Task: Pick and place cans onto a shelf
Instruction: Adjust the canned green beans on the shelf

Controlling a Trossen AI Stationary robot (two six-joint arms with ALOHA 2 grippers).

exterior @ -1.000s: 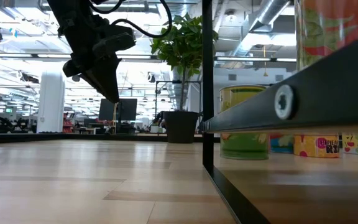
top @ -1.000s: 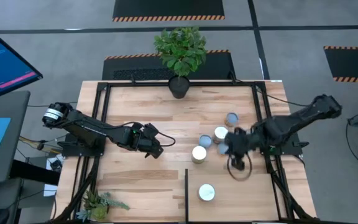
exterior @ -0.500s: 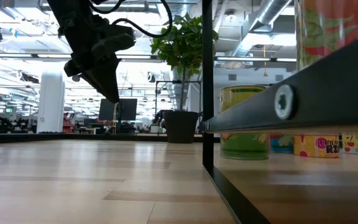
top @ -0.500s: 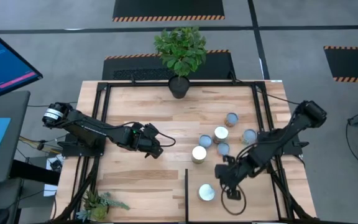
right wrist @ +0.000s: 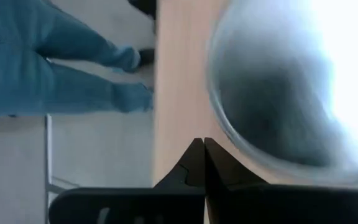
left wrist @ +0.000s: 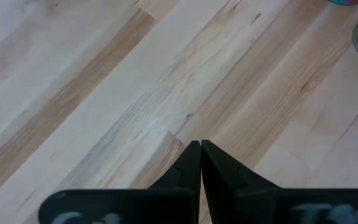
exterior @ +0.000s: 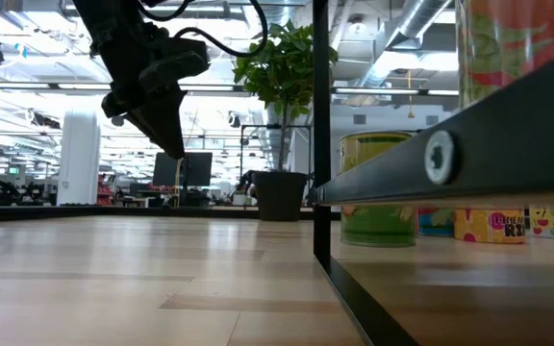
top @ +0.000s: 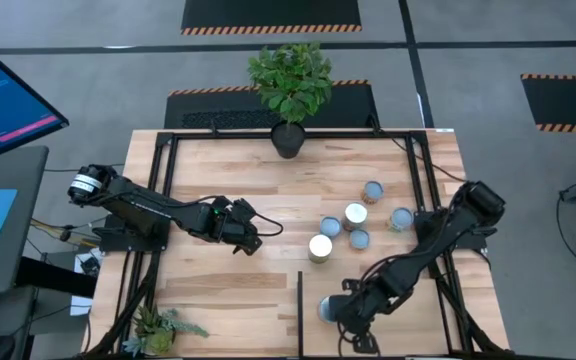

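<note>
A: Starting from the left: the left hand [top: 255,243] hangs above bare wood on the surface [top: 218,170], fingers [left wrist: 199,163] pressed together, holding nothing. It looks to be waiting, well apart from every can.

B: And the middle?

A: A cluster of six cans [top: 354,215] on the surface, right of centre, the one with the white top [top: 320,246] nearest the left hand. They stand close together (some look to be touching), so reaching into that group could easily knock a neighbour over.

B: The right side?

A: The right hand [top: 340,312] is low at the front edge, right over a single can [top: 325,306] on the shelf [top: 408,300]. Its wrist camera shows the fingers [right wrist: 199,163] narrowed tip to tip, gripping nothing, with the can's round top [right wrist: 284,93] just beside them.

B: So the risk?

A: With the hand that near, any sideways pull-away could clip the can and tip it, or nudge it toward the shelf's edge.
</note>
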